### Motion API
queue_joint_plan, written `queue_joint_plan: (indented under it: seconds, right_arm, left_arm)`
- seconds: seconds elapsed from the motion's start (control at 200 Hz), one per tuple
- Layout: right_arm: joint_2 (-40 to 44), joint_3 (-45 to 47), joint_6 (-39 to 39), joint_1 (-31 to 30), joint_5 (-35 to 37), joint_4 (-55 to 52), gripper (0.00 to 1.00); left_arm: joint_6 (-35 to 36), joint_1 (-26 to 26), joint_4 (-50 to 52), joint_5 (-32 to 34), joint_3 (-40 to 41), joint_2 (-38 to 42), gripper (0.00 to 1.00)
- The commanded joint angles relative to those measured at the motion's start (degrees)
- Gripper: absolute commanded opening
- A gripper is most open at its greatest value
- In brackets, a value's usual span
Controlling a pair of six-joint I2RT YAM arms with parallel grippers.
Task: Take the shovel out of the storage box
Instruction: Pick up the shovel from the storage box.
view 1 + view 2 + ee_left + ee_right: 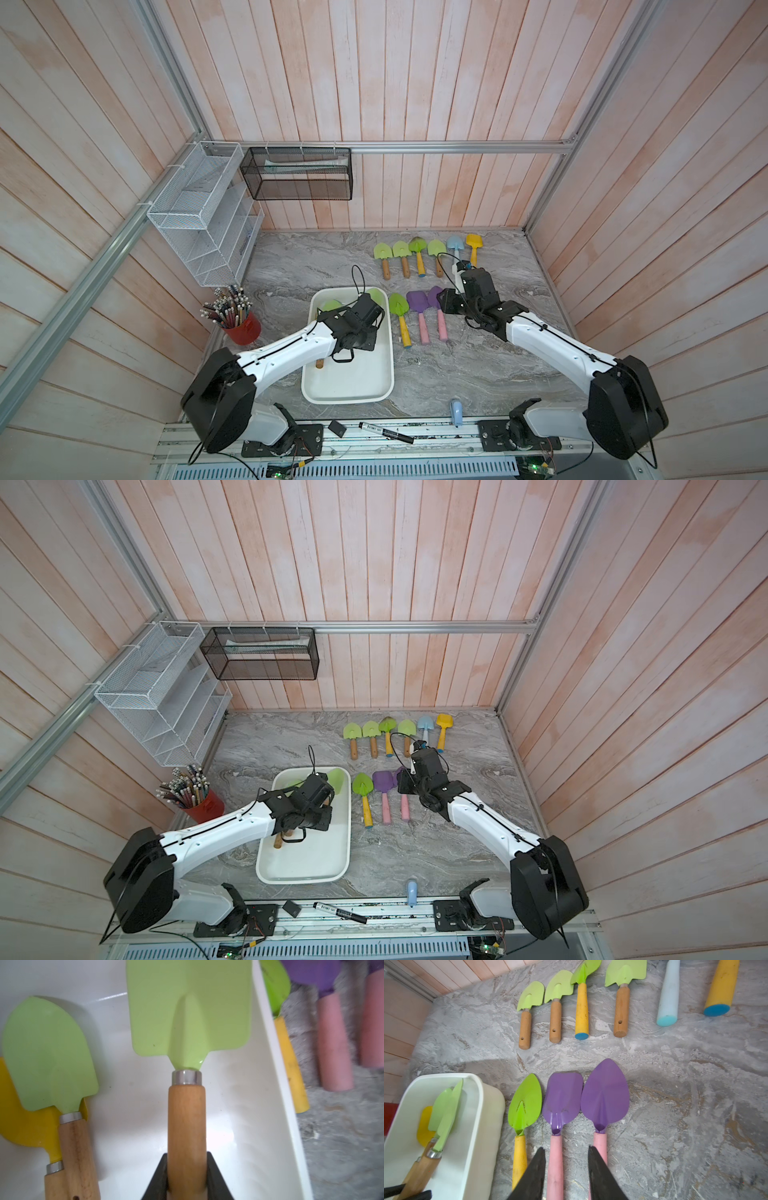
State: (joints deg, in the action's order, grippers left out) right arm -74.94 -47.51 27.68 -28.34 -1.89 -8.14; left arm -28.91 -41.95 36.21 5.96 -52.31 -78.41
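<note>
Closest to us, the left gripper (187, 1154) is clamped tight on the wooden handle of the shovel (187, 1022), a pale green one with a square blade. Its blade lies inside the storage box (272, 1068), close to one wall. It looks tipped up off the floor, though in this blurred view we cannot be sure it has left the bottom. Beside it in the box, a rounded green shovel (47, 1053) rests on a yellow shovel (18, 1126).

We judge the grasp made and the lift out not yet done, with two more waiting in the box after this one. Nine are already out on the table: a far row (581, 1001) of six and a near row (562, 1101) of three, just beside the box. Over the near row hangs the right gripper (566, 1151), jaws partly apart, straddling a pink handle (555, 1157) without pinching it, so empty as far as we see.

Everything sits on a grey marbled tabletop (478, 374), enclosed by pale pink plank walls (415, 83). A white wire rack (199, 216) and a black mesh basket (297, 174) hang there, a red cup of pencils (245, 328) stands near the rack, and a black marker (386, 432) lies on the front rail.
</note>
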Motion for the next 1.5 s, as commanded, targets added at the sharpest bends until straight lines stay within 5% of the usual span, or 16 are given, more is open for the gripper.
queue_joint_plan:
  seconds: [0.0, 0.335, 0.52, 0.955, 1.495]
  right_arm:
    - [2.04, 0.42, 1.39, -0.65, -4.95, 3.39, 0.39]
    - [3.19, 1.41, 7.57, -2.51, -20.89, 18.72, 0.45]
    - [-0.40, 1.41, 13.62, -3.52, -31.28, 30.68, 0.48]
    - [-10.21, -0.92, 22.43, -9.59, -38.96, 45.61, 0.52]
    - [-19.39, -3.95, 33.22, -11.72, -43.13, 60.68, 0.51]
  left_arm:
    - [0.43, 5.12, -4.16, -10.59, 0.89, 5.33, 0.05]
    - [-6.00, 20.92, -20.97, -40.76, 9.79, 15.74, 0.05]
    - [-14.83, 24.79, -35.03, -52.49, 15.86, 18.22, 0.05]
    - [-27.70, 24.92, -54.84, -58.68, 21.53, 17.77, 0.05]
    - [-30.41, 21.29, -61.05, -58.29, 21.73, 14.52, 0.05]
